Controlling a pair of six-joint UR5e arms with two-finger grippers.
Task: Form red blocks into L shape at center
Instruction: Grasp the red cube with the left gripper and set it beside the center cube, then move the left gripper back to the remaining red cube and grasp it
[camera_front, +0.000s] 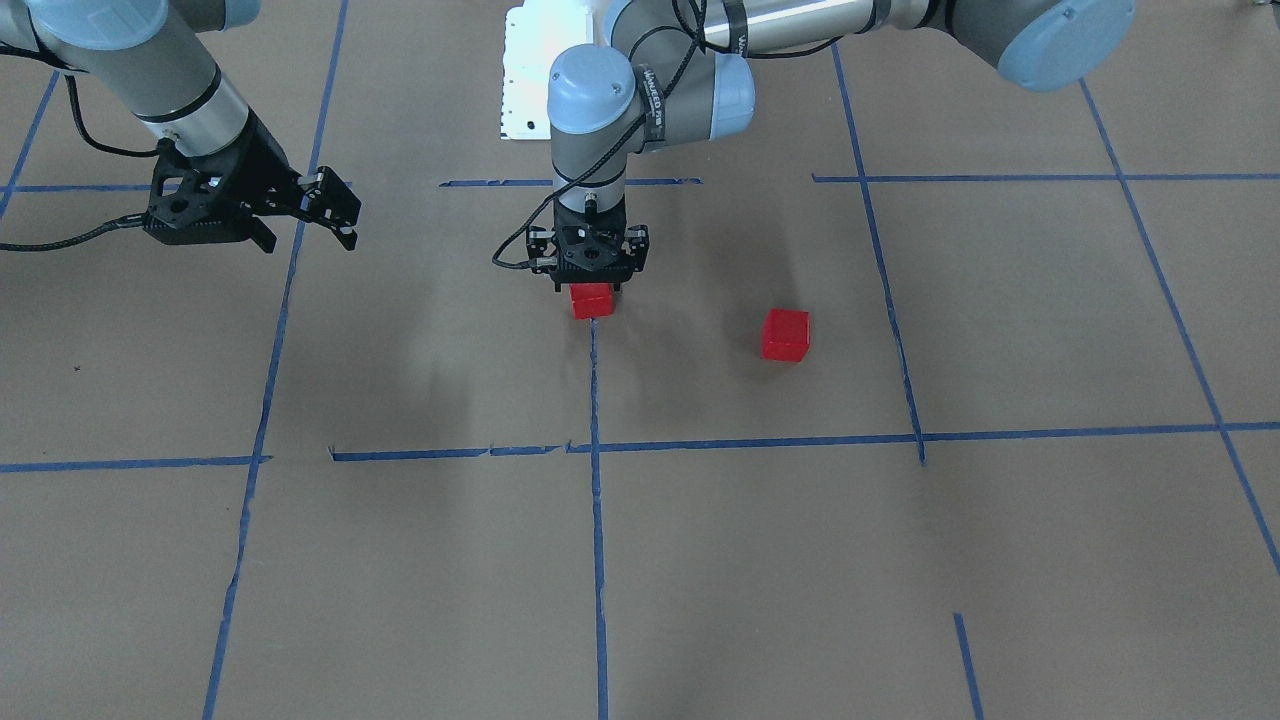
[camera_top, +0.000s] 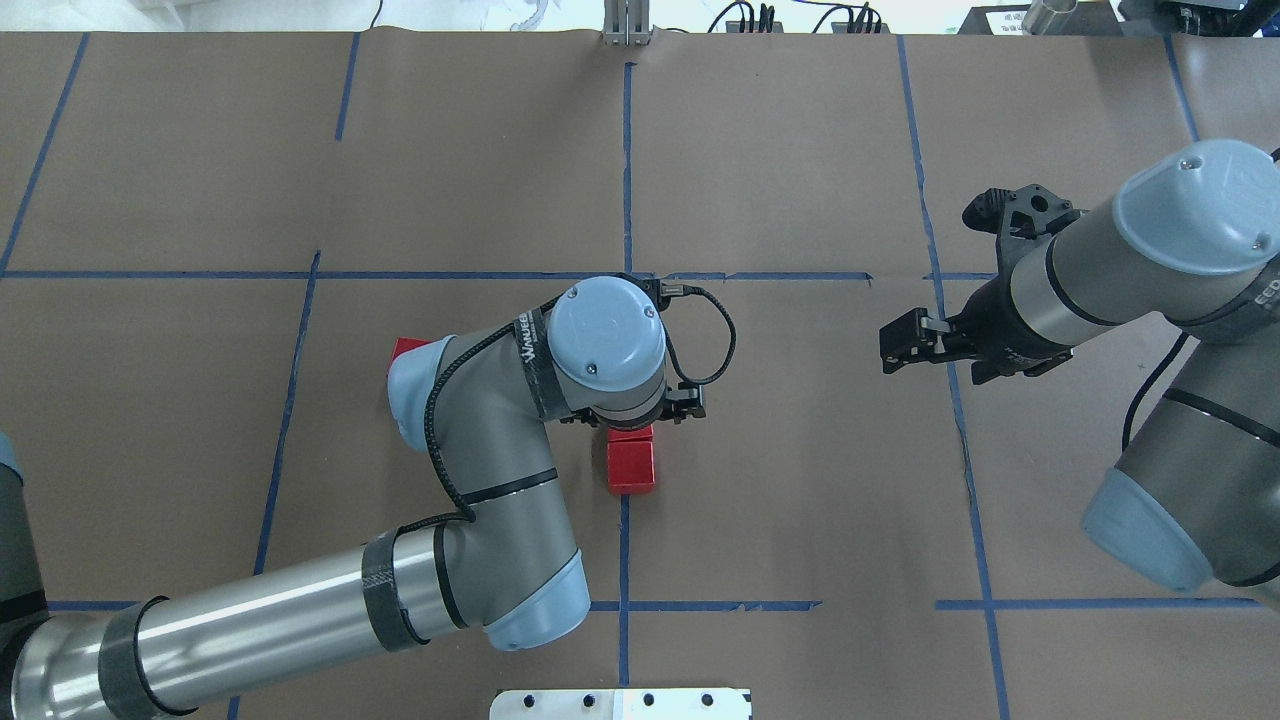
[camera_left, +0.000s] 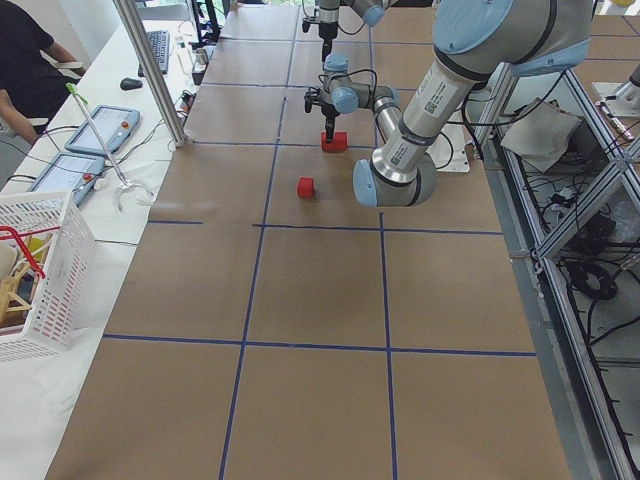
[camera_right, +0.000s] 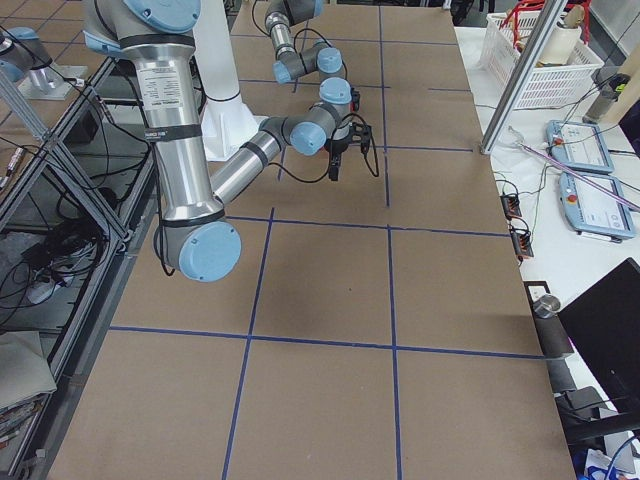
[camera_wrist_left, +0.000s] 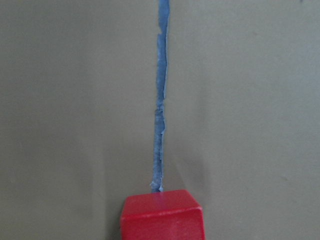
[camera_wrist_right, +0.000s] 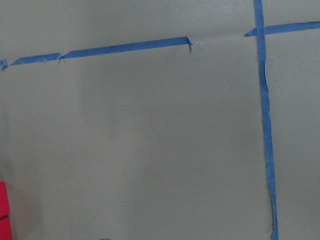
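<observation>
Two red blocks (camera_top: 632, 468) lie touching in a short row on the blue centre line. My left gripper (camera_front: 591, 287) points straight down over the one farther from me (camera_front: 591, 303). Its fingers are open above that block, and the block rests on the paper. The left wrist view shows the farther block at its bottom edge. The third red block (camera_front: 785, 334) lies alone to my left, half hidden behind my left elbow in the overhead view (camera_top: 408, 347). My right gripper (camera_front: 345, 215) hangs open and empty above the table, well off to my right.
Brown paper with a blue tape grid (camera_front: 760, 441) covers the table. The white base plate (camera_front: 520, 80) lies at my near edge. A white basket (camera_left: 40, 270) and tablets (camera_left: 105, 130) sit on a side bench beyond the table's far edge.
</observation>
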